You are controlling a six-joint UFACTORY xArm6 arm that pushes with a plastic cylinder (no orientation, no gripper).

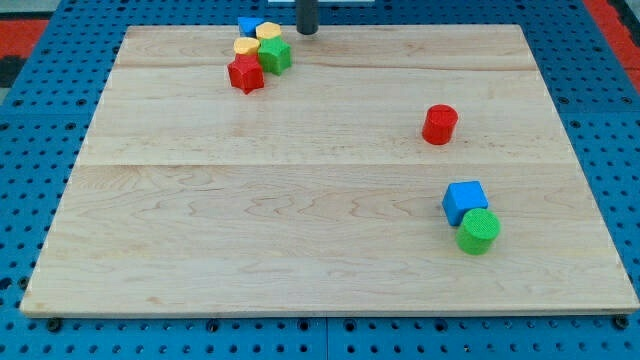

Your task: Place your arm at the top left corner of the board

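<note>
My tip point(307, 32) touches the wooden board point(300, 200) at its top edge, a little left of the middle. Just to the tip's left lies a cluster of blocks: a blue block point(249, 26), a yellow block point(268, 32), another yellow block point(246, 46), a green star-like block point(275, 55) and a red star-like block point(245, 74). The tip is apart from them, closest to the yellow block at the top. The board's top left corner point(128, 29) lies further to the view's left, beyond the cluster.
A red cylinder point(439, 124) stands right of centre. A blue cube point(464, 201) and a green cylinder point(478, 231) touch each other at the lower right. A blue perforated table point(40, 200) surrounds the board.
</note>
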